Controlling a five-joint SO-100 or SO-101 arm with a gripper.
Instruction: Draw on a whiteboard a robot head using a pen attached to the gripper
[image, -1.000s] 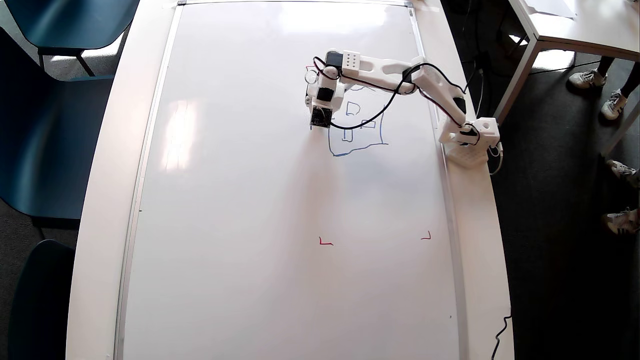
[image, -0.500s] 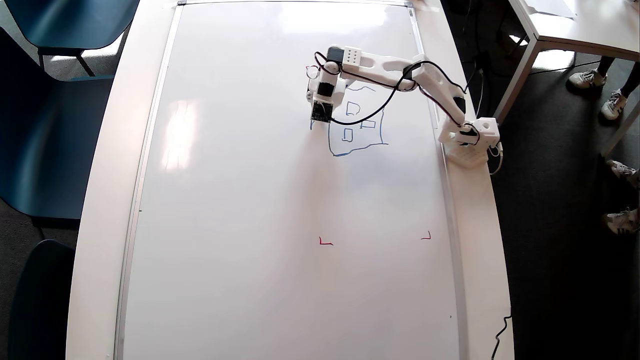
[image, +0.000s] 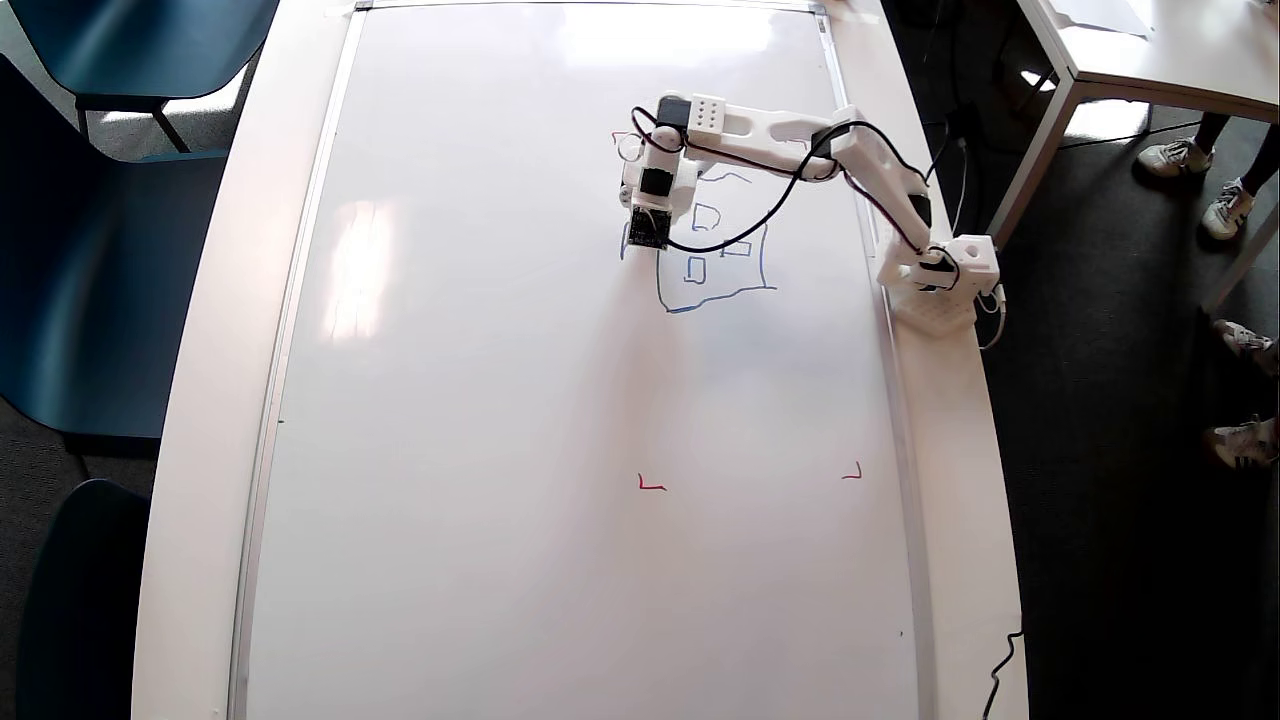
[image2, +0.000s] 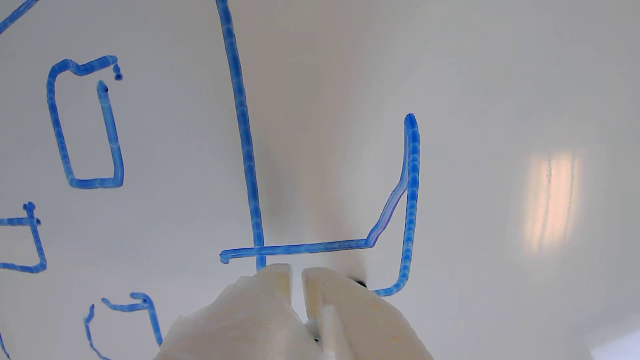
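Observation:
The whiteboard fills the table top. On its upper right part is the robot head, a wobbly blue outline with small rectangles inside. My gripper hangs over the outline's left edge, with its black module facing the camera. In the wrist view the gripper comes in from the bottom, its two white fingers almost touching with nothing between them. The pen's dark tip peeks out beside the right finger, touching the board at the end of a blue flag-like shape. The pen's body is hidden.
The arm's base is fixed on the table's right rim. Red corner marks sit lower on the board. Blue chairs stand to the left, and another table and people's shoes to the right. A black cable hangs at the lower right.
The gripper has shifted slightly up and to the right in the overhead view. A short blue stroke left of the outline now shows beside the black module.

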